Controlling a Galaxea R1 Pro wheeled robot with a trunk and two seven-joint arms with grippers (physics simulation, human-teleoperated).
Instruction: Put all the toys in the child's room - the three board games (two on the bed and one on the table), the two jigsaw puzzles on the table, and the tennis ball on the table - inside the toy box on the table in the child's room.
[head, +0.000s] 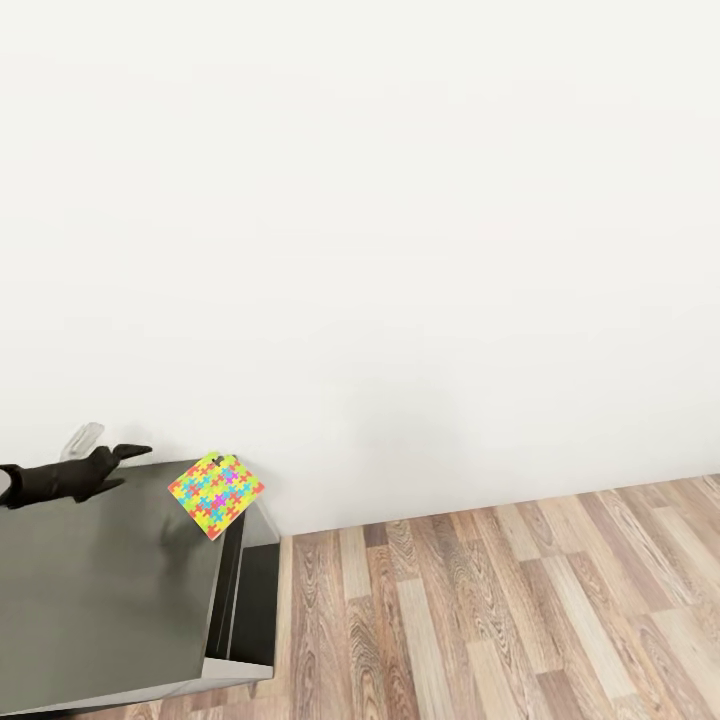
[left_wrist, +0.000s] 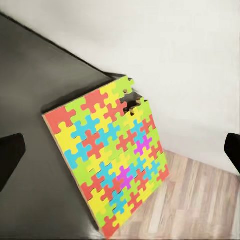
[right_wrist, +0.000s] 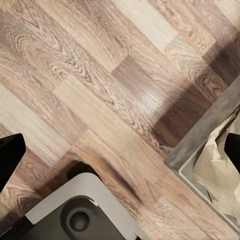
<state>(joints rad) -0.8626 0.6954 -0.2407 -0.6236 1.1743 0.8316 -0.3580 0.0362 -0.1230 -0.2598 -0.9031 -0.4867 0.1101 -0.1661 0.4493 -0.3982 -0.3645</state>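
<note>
One jigsaw puzzle, a thin board of pink, yellow, green, blue and orange pieces, lies on the far right corner of the dark-grey table, one corner overhanging the edge. My left gripper hovers open above the tabletop, a short way left of the puzzle. In the left wrist view the puzzle lies ahead between the spread fingertips of that gripper, over the table. My right gripper is open and empty above the wood floor. The toy box, board games and tennis ball are out of view.
A white wall runs right behind the table. Wood-plank floor spreads to the right. In the right wrist view, my grey base is below the gripper, and a dark-grey frame with beige material stands beside it.
</note>
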